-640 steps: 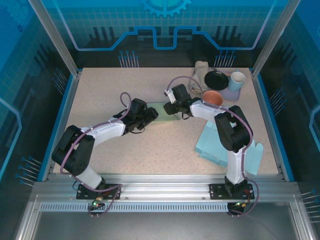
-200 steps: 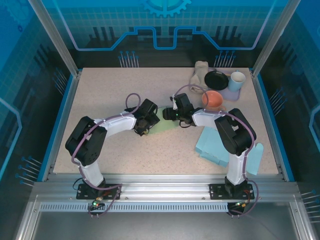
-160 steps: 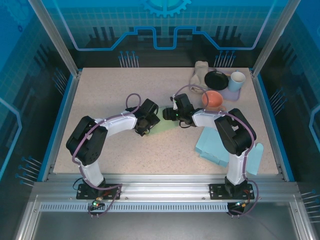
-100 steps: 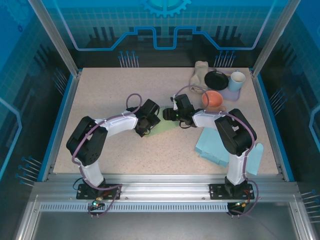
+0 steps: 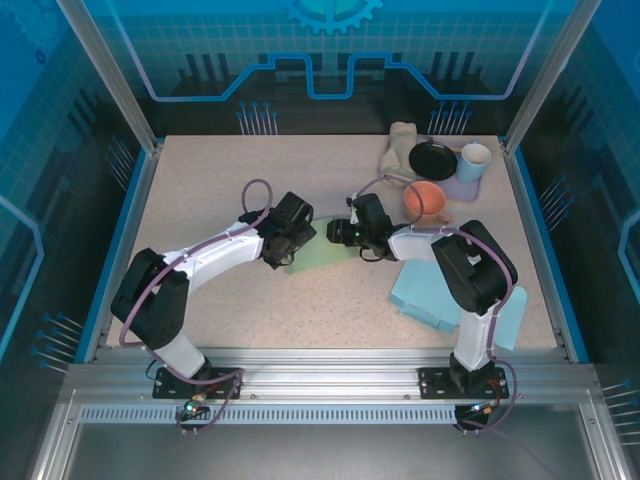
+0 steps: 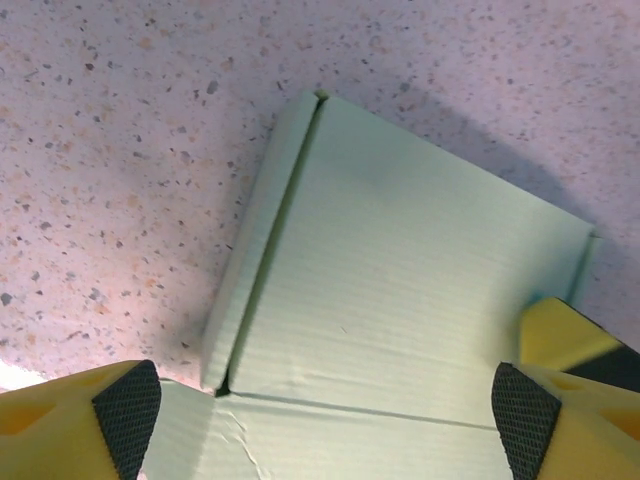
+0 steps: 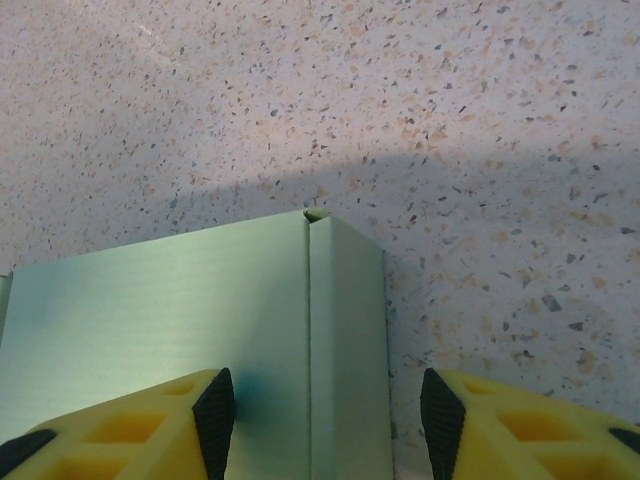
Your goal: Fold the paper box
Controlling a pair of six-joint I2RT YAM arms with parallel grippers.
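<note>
the pale green paper box (image 5: pixel 322 252) lies partly folded at the middle of the table (image 5: pixel 200 180), between the two arms. the left gripper (image 5: pixel 291 240) hangs over its 9 o'clock edge and the right gripper (image 5: pixel 339 232) over its 1 o'clock corner.

in the left wrist view the left gripper (image 6: pixel 325 400) stands with jaws wide apart and nothing pinched. the box (image 6: pixel 400 300) is beneath it, with a narrow side wall (image 6: pixel 255 240) along the 9 o'clock side.

in the right wrist view the right gripper (image 7: pixel 327 410) is about half open over the box (image 7: pixel 180 310), straddling the crease of another narrow wall (image 7: pixel 345 330) without clamping it.

my reading: side walls are already raised, so the work is well under way. to fold cleanly, one arm should hold the box steady while the other catches a flap at its free edge and folds it along the scored line, not across it. keep the pull light, because thin card buckles and the box will skate on the smooth top.
</note>
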